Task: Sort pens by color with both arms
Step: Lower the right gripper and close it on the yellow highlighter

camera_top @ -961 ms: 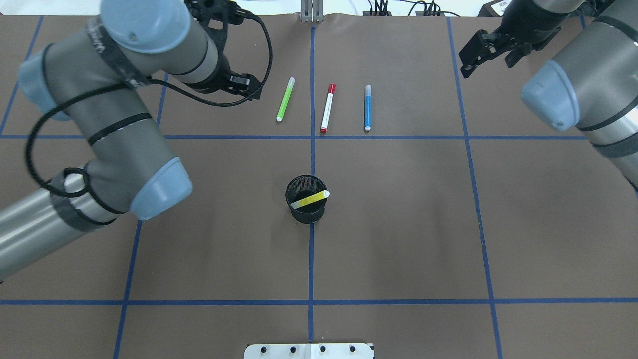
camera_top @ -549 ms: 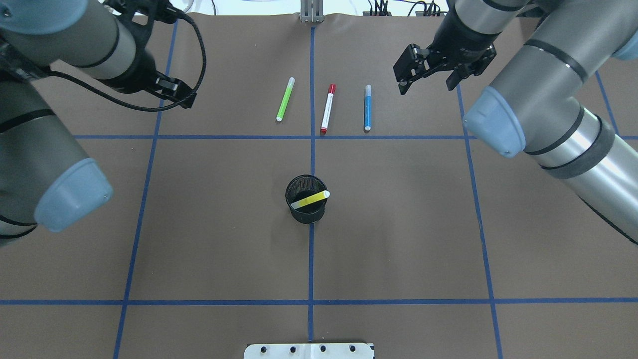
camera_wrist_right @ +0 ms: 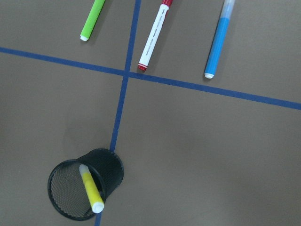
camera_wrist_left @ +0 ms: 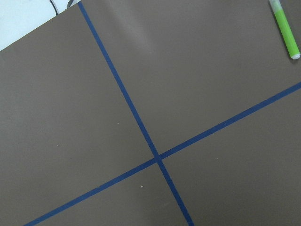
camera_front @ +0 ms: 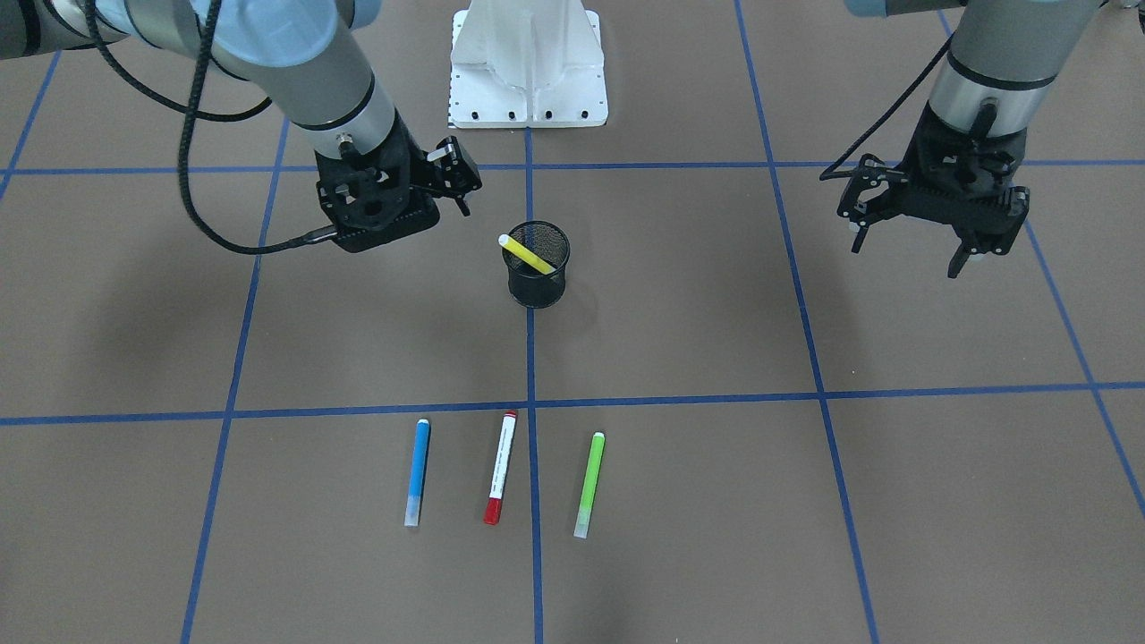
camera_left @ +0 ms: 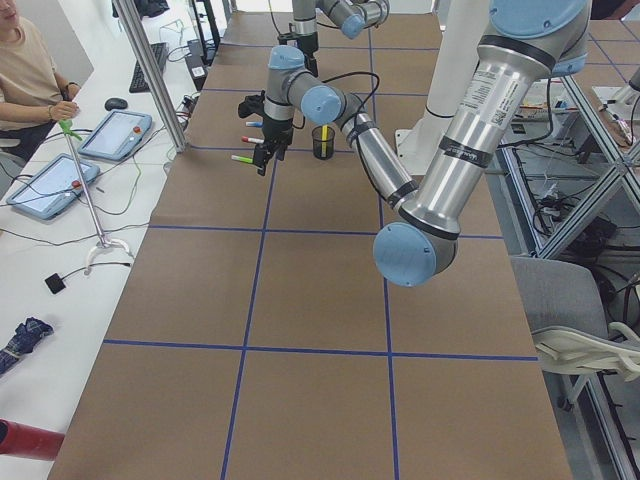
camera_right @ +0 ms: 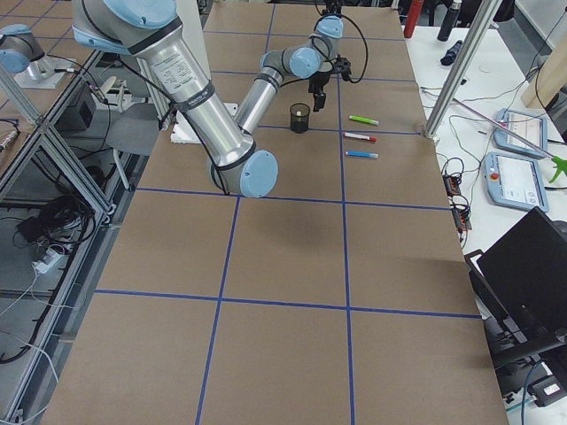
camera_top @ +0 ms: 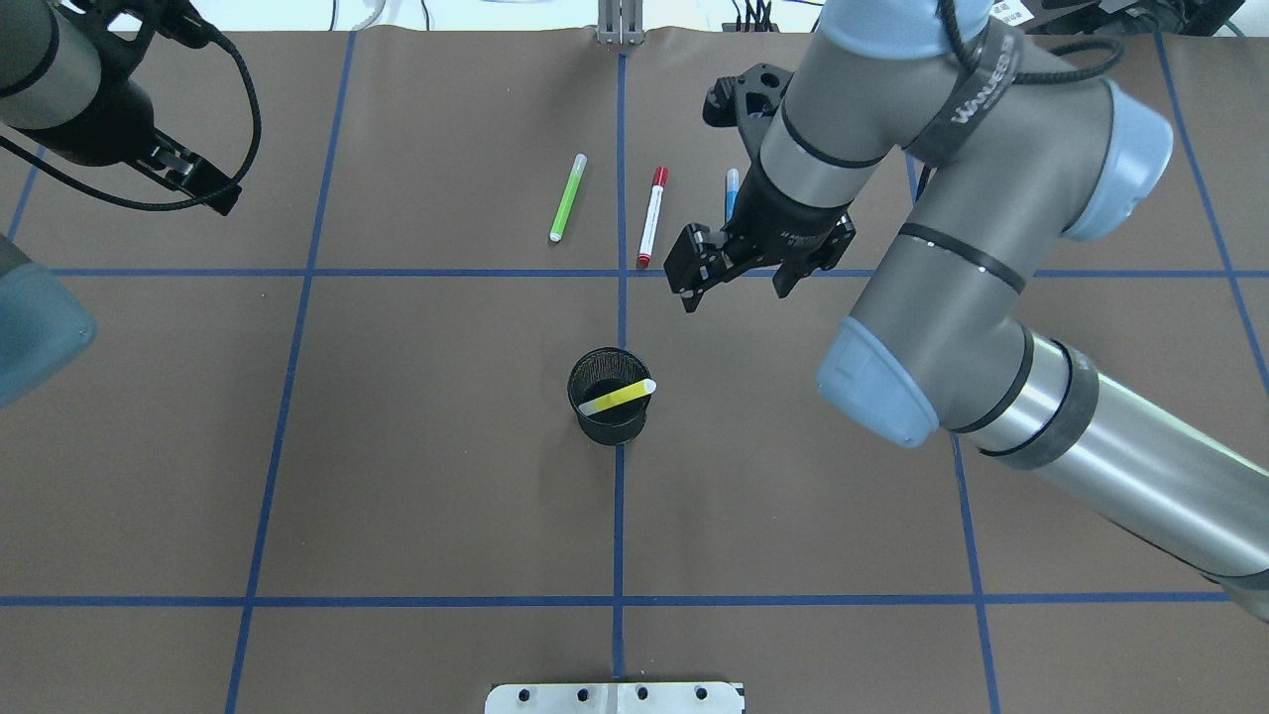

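Three pens lie in a row on the brown table: lime green (camera_top: pixel 566 198), white-barrelled with red ends (camera_top: pixel 651 218), and blue (camera_top: pixel 732 188), whose near half is hidden under my right arm. The yellow pen (camera_top: pixel 619 396) leans inside the black mesh cup (camera_top: pixel 607 421). My right gripper (camera_top: pixel 734 286) is open and empty, hovering short of the blue pen, to the right of the cup. My left gripper (camera_front: pixel 905 255) is open and empty, well off to the left of the pens. The right wrist view shows the green pen (camera_wrist_right: pixel 93 19), red-ended pen (camera_wrist_right: pixel 153 37), blue pen (camera_wrist_right: pixel 218 42) and cup (camera_wrist_right: pixel 110 165).
Blue tape lines (camera_top: pixel 619 516) divide the table into squares. The white pedestal base (camera_front: pixel 528 67) stands at the robot's edge. A person (camera_left: pixel 25 70) sits beside tablets past the far edge. The left wrist view shows the green pen's end (camera_wrist_left: pixel 287 30).
My right arm has swung in from the far right to the right of the cup, short of the blue pen. My left arm has drawn back to the left. The pens and cup have not moved.
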Motion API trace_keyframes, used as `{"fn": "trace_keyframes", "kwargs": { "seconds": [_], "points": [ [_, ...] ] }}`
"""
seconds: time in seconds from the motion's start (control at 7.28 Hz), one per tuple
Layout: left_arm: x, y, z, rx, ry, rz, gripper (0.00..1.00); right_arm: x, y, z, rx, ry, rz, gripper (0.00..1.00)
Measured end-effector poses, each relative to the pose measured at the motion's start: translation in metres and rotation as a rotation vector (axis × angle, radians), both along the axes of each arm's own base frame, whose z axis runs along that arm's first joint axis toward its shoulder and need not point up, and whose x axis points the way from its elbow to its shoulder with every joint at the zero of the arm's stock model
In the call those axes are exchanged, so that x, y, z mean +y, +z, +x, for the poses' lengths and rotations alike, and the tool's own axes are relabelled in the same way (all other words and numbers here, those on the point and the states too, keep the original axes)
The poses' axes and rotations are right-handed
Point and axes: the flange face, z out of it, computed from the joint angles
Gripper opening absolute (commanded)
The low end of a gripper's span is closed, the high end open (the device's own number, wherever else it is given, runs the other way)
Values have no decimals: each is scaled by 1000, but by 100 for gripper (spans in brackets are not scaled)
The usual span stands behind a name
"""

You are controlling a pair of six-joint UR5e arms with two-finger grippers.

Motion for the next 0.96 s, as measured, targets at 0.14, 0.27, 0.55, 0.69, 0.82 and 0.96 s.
{"fn": "trace_keyframes", "kwargs": {
  "seconds": [0.14, 0.27, 0.55, 0.69, 0.82, 0.96],
  "points": [
    [-1, 1, -2, -2, 0, 0, 100, 16, 2, -22, -4, -43, 1, 89],
    [-1, 2, -3, -2, -2, 0, 100, 29, 5, -43, 3, -79, -6, 90],
    [0, 1, -4, 2, -6, -2, 100, 33, 5, -92, 40, -129, -36, 89],
    [0, 0, -4, 4, -8, -2, 100, 26, -1, -118, 60, -144, -54, 79],
    [0, -1, -4, 5, -9, -3, 100, 20, -4, -133, 75, -153, -63, 72],
    [0, -1, -4, 6, -9, -2, 100, 16, -2, -139, 85, -159, -63, 69]
  ]
}}
